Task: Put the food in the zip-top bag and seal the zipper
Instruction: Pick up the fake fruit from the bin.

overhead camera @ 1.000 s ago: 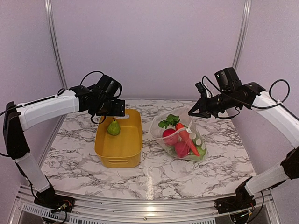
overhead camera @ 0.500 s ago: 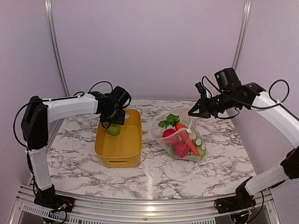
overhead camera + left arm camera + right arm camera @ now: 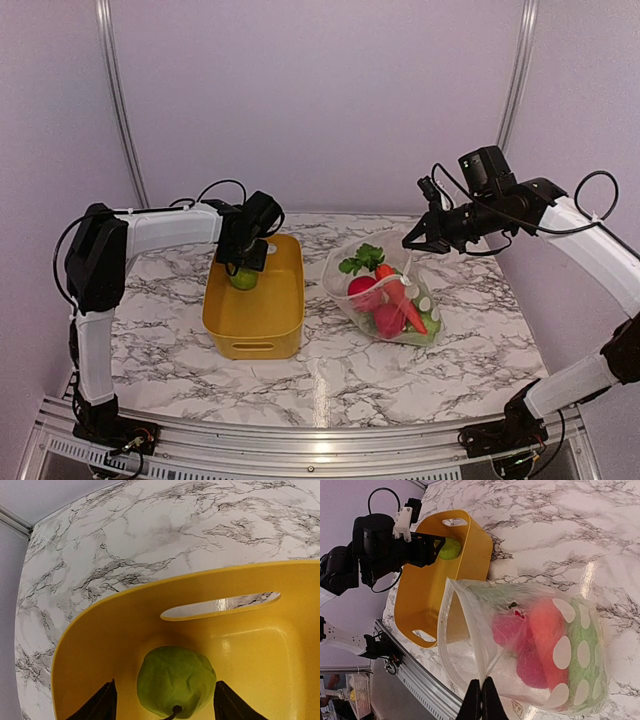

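1. Most of the food is in the zip-top bag, at 3 o'clock of the yellow bin.
2. The right gripper, pinched on the bag's rim, holds the mouth open.
3. The left gripper straddles the green fruit at the bin's 11 o'clock; I cannot tell whether it grips.
4. The zipper remains unsealed.

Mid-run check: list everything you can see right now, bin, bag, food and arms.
Yellow bin: one, yellow, table's left.
Green toy fruit: one, green, inside bin's far end.
Zip-top bag: one, clear with white dots, right of bin, mouth open.
Food: several, red, orange, green, inside bag; count unclear.
Table: one, white marble.
Left claw: one, black, open, straddling the fruit.
Right claw: one, black, shut on bag's mouth edge.
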Robot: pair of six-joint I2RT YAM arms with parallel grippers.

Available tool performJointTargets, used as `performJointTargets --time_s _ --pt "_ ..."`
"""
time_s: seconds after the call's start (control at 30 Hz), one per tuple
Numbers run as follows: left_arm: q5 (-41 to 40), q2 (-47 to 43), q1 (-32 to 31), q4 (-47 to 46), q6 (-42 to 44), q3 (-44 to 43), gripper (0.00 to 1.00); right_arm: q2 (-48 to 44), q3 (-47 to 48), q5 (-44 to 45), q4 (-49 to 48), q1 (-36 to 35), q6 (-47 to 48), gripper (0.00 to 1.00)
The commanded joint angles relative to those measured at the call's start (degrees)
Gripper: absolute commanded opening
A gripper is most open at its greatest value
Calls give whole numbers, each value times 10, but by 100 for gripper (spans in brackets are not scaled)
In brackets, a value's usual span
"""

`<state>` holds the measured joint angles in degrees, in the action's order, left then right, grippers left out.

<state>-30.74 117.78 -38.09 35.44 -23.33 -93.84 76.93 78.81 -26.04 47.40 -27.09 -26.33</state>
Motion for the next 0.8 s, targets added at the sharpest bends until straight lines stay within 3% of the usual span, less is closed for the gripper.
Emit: performJointTargets --time_s 0.0,0.5,0.77 --pt "-4 29 3 -4 36 -20 66 -1 1 -4 -22 3 3 0" --pt "2 58 5 -21 75 -36 46 5 5 -8 -16 3 5 0" --pt "13 35 5 -36 104 -29 19 12 7 -9 -16 4 7 0"
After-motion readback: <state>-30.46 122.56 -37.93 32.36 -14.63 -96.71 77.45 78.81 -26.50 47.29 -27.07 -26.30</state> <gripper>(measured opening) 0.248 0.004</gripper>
